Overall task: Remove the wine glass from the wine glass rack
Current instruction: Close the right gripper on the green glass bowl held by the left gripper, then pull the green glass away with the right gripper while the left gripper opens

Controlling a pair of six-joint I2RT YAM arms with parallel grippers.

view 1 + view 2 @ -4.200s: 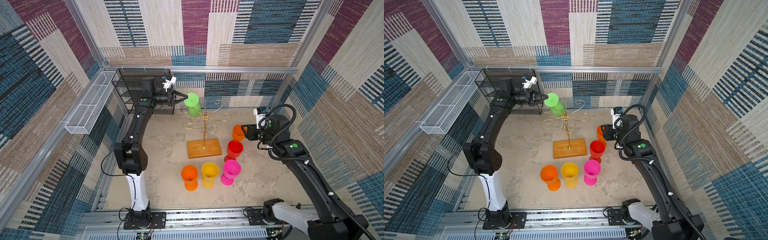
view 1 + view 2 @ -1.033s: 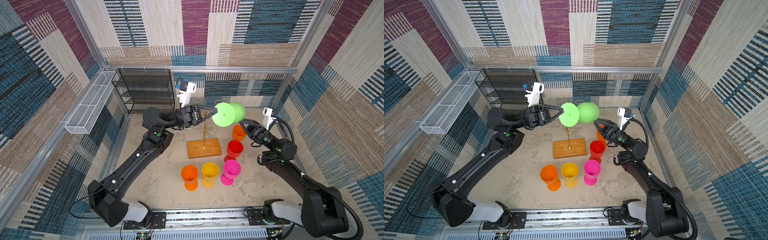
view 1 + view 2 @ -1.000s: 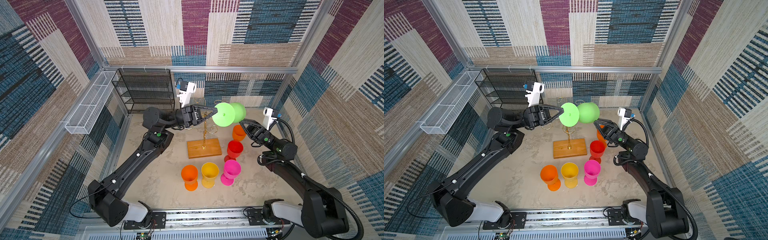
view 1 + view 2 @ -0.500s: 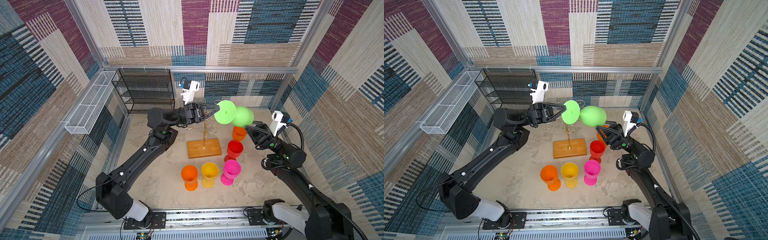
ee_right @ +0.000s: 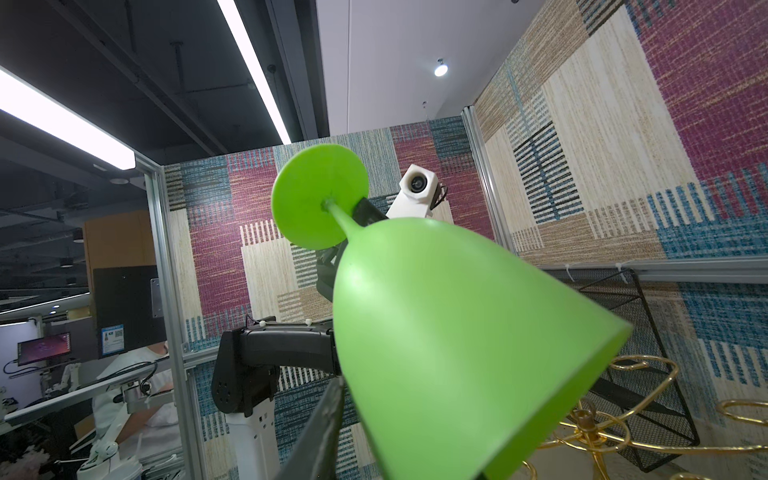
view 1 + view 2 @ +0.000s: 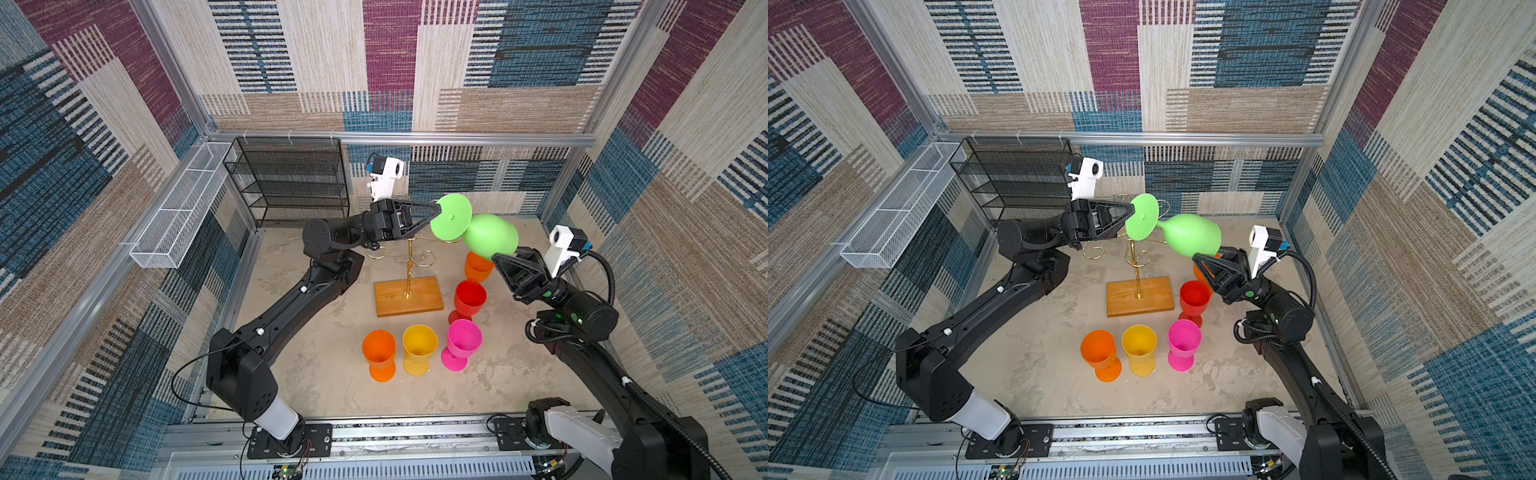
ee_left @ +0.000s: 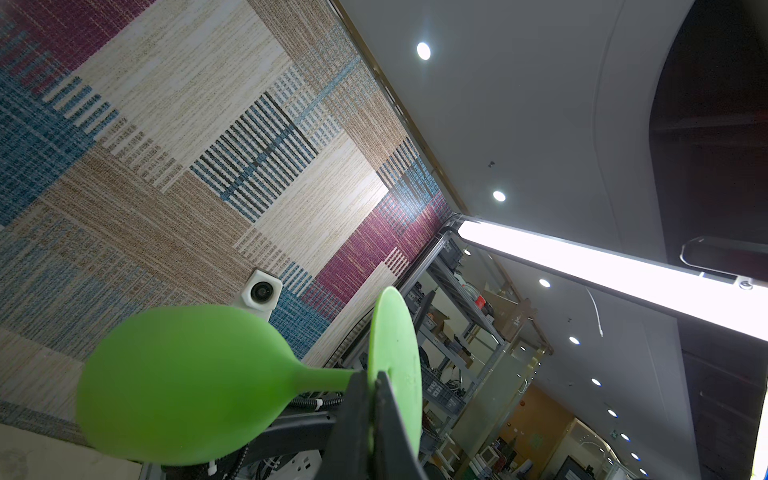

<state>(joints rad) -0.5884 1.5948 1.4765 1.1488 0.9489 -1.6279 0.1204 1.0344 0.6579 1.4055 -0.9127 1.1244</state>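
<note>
Green wine glass [image 6: 490, 241] is off the wine glass rack [image 6: 395, 299], my left claw [image 6: 436, 210] clamped on its foot. Right claw [image 6: 500, 257] flanks the bowl; grip unclear. Set-down likely remains.

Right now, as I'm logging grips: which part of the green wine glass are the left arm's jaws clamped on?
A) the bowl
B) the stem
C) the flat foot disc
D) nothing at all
C: in the left wrist view the left jaws pinch the edge of the foot disc of the green wine glass.
</note>
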